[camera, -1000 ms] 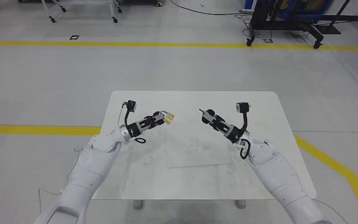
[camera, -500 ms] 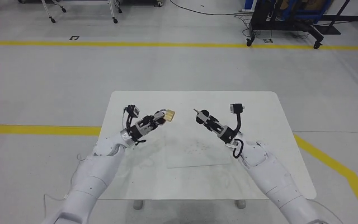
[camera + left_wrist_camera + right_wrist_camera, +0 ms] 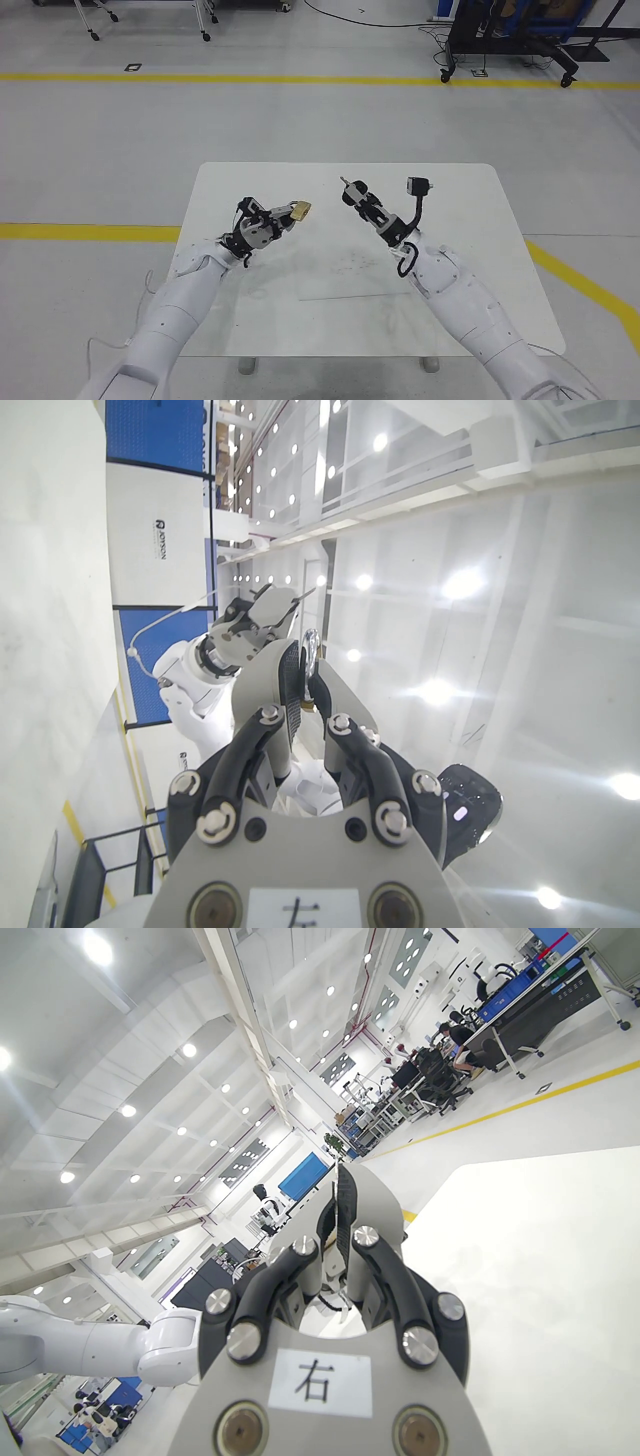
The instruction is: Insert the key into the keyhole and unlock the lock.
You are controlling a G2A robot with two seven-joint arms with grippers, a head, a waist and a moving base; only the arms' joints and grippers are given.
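My right gripper [image 3: 352, 192], clamped on the key [image 3: 344, 182], is closer than a second ago to the lock [image 3: 300, 209] pinched in my left gripper [image 3: 286, 215]. Still apart, above the table [image 3: 330, 320]; insertion pending.

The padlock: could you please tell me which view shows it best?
The top view: the padlock shows its brass body, held by the left gripper. The left wrist view gives its shackle, pinched in that gripper.

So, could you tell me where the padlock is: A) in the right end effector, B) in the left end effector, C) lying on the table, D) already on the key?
B: the left end effector is shut on the padlock, while the right end effector holds the key apart from it.
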